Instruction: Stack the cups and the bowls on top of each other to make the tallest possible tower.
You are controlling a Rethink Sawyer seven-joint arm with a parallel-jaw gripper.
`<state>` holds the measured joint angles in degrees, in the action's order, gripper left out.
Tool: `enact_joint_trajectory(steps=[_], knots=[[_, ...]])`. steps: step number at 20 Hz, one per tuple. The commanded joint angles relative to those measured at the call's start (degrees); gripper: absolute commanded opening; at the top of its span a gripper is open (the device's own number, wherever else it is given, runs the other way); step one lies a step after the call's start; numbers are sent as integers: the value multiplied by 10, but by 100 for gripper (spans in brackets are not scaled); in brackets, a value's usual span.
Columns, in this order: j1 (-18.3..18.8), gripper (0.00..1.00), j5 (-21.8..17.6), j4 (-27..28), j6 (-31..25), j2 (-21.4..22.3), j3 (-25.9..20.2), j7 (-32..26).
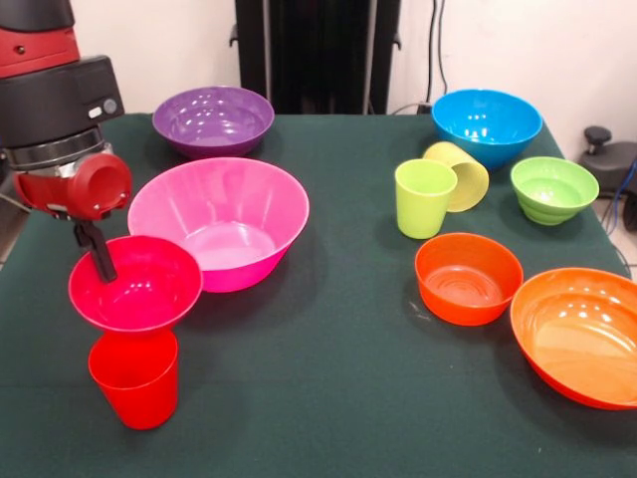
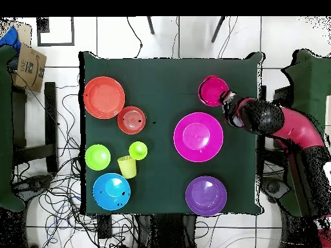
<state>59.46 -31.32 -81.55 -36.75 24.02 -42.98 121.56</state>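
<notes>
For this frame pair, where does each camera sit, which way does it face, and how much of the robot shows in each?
Front view: sits low across the green-clothed table, facing the robot; the red-and-black arm enters upper left, its gripper reaching into the small magenta plastic bowl held above the upright red plastic tumbler.
Overhead view: above the table, looking straight down; the arm enters from the right edge.
Shared: both show the gripper at the small magenta bowl beside the large pink plastic bowl, turned half round between views.

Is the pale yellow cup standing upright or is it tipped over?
Tipped. The pale yellow cup lies on its side, its open mouth pointing past the upright lime green cup beside it.
</notes>
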Motion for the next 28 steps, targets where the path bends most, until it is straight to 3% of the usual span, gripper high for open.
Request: enact_joint_trajectory(steps=[1, 28], knots=[[-15, 0, -2, 49, -42, -39, -11, -131], [-21, 0, -25, 47, 32, -85, -12, -102]])
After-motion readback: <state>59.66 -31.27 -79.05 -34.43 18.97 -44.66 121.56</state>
